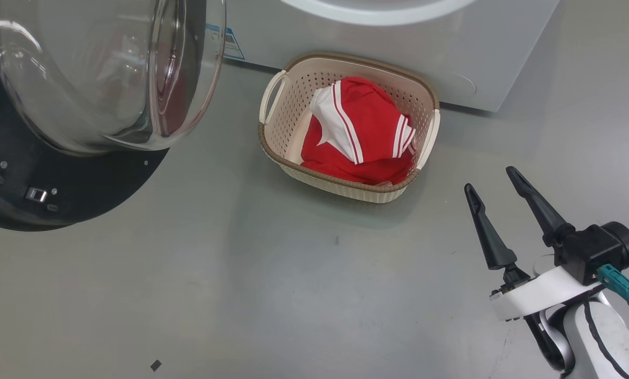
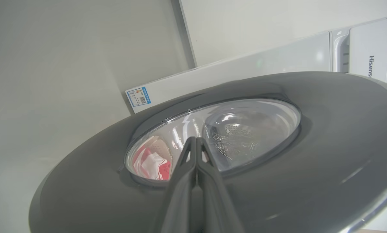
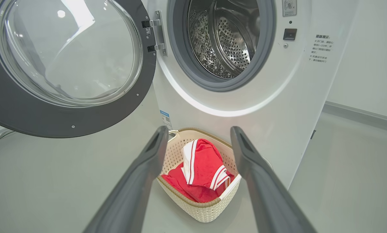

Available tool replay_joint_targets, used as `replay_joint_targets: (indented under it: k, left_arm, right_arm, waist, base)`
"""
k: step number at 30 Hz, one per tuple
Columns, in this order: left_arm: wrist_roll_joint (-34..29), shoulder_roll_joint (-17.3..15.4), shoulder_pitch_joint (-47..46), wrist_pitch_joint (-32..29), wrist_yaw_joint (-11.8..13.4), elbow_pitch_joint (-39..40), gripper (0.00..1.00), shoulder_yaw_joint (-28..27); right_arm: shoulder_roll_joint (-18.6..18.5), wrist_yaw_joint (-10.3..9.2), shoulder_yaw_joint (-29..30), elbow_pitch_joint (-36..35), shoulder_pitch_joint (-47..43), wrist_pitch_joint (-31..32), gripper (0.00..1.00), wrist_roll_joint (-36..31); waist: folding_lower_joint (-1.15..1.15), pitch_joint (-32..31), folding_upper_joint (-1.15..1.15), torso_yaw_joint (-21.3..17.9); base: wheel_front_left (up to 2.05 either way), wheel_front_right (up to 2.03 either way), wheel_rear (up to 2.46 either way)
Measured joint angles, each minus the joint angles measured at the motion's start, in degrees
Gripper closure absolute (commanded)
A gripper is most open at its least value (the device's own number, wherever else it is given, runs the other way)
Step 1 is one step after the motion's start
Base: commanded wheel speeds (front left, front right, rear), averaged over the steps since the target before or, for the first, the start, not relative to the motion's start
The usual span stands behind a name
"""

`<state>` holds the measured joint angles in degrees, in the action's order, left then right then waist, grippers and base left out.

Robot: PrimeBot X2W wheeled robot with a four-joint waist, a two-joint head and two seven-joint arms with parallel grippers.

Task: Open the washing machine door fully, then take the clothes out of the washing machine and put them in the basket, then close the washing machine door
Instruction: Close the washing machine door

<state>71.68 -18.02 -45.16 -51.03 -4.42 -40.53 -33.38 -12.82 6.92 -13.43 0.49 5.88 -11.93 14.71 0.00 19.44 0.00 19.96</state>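
The basket is sitting on the grey floor just in front of the washing machine, below its open mouth. The clothes are lying bunched inside it: red fabric heaped up, with a white panel and red-and-white striped trim folding over the top, filling most of the basket and rising about to its brown rim.

In the right wrist view the perforated steel drum is showing through the grey seal, its shiny wall catching the light. The washing machine door is standing swung wide on its hinge to the left of the opening, its glass bowl bulging toward the camera.

The right pincer is hanging above the floor to the right of the basket, its fingers spread wide apart and gripping nothing. The left pincer is pointing at the outer face of the door with its two fingers pressed together; whether they are touching the glass I cannot tell.
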Motion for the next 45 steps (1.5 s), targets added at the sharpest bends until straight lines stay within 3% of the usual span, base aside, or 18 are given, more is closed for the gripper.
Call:
replay_joint_targets:
  k: [12,27,45]
  left_arm:
    - [4.9,3.4,2.4,-4.9,-1.1,4.3,1.00,-0.2]
    - [6.5,7.2,7.0,-8.5,-1.5,9.8,1.00,0.3]
    - [9.1,14.4,11.9,-11.9,-0.9,18.0,1.00,2.2]
  right_arm:
    - [0.3,0.00,0.0,0.5,0.0,-0.5,0.00,0.4]
    - [1.4,0.00,-1.1,2.1,-0.4,-1.0,0.00,0.4]
    - [2.3,0.00,-1.7,2.7,-0.8,-1.5,0.00,0.8]
  waist:
    - [0.00,-1.1,0.00,-0.2]
    - [0.00,-3.8,0.00,-1.3]
    - [0.00,-5.7,0.00,-3.7]
  base:
    - [0.00,0.00,0.00]
    - [0.00,0.00,0.00]
    - [0.00,0.00,0.00]
